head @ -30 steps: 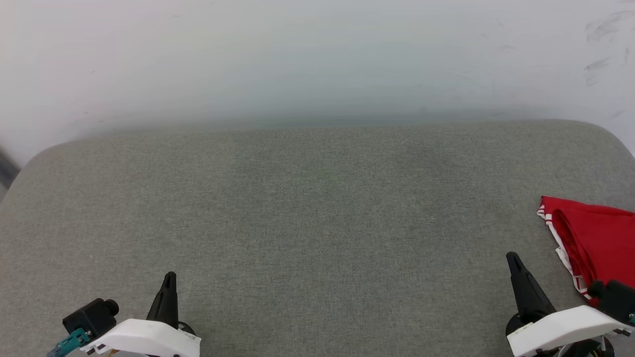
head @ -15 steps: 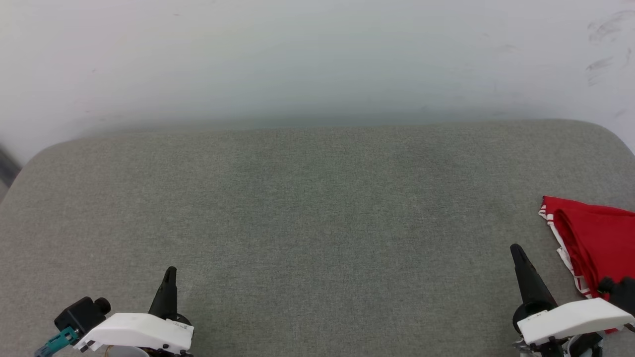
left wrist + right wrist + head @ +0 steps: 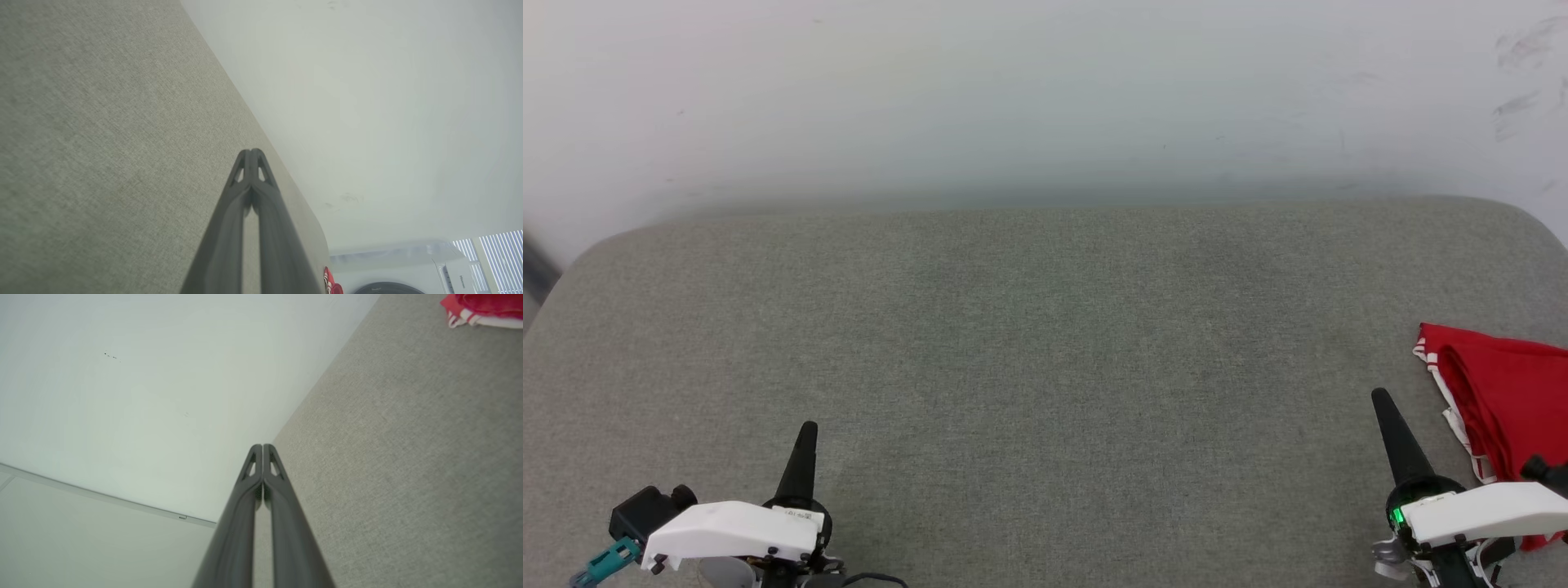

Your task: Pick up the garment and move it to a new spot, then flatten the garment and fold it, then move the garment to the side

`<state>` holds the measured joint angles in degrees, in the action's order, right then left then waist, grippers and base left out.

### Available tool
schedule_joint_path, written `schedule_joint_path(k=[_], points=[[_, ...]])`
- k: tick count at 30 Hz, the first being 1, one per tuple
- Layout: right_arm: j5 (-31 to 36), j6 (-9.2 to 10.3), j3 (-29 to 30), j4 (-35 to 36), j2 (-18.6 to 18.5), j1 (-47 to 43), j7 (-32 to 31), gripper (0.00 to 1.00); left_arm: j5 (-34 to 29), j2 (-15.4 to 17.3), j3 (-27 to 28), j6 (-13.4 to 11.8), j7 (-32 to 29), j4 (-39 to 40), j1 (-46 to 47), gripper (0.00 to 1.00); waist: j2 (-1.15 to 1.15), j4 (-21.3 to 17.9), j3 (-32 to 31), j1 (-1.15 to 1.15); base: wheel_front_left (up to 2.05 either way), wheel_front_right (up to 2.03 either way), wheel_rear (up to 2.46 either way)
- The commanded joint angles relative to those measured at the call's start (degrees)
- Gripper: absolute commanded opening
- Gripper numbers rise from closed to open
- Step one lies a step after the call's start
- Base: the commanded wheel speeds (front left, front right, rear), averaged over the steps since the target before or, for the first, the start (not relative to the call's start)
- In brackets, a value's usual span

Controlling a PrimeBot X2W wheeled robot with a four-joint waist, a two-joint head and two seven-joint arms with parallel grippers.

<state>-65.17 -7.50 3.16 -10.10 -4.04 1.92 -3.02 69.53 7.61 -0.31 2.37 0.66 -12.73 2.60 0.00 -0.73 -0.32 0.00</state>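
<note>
The garment [image 3: 1507, 392], a red jersey with white-striped trim, lies folded at the right edge of the grey fabric surface [image 3: 1045, 351]; part of it runs out of the head view. A red and white corner of the garment [image 3: 478, 308] sits at the top right of the right wrist view, and a red sliver of the garment [image 3: 330, 283] peeks out at the bottom of the left wrist view. My right gripper [image 3: 1382, 400] is shut and empty, just left of the garment, apart from it. My left gripper [image 3: 807, 430] is shut and empty at the lower left.
A pale wall [image 3: 1045, 98] rises behind the grey surface. A white appliance with a dark round door [image 3: 408, 269] and window blinds [image 3: 490, 257] stand beyond the surface's far end in the left wrist view.
My right gripper has moved up the head view alongside the garment. The left wrist has risen slightly. The garment has stayed put.
</note>
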Motion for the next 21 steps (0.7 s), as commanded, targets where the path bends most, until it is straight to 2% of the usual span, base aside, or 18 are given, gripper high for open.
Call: schedule_joint_path(k=[1,21], points=[[-1.9,0.0,0.2,0.1,0.1,1.3,-0.3,0.0,1.5,-0.2,0.6,0.5,-0.4,0.3,1.3,0.0,0.0,0.0,0.0,0.0,0.0,0.0,0.0],[-12.0,0.01,1.3,-1.5,0.4,2.6,-1.4,0.0,9.9,-1.9,3.1,2.4,-3.0,-0.4,2.4,0.0,0.0,0.3,0.2,0.0,0.0,0.0,0.0]])
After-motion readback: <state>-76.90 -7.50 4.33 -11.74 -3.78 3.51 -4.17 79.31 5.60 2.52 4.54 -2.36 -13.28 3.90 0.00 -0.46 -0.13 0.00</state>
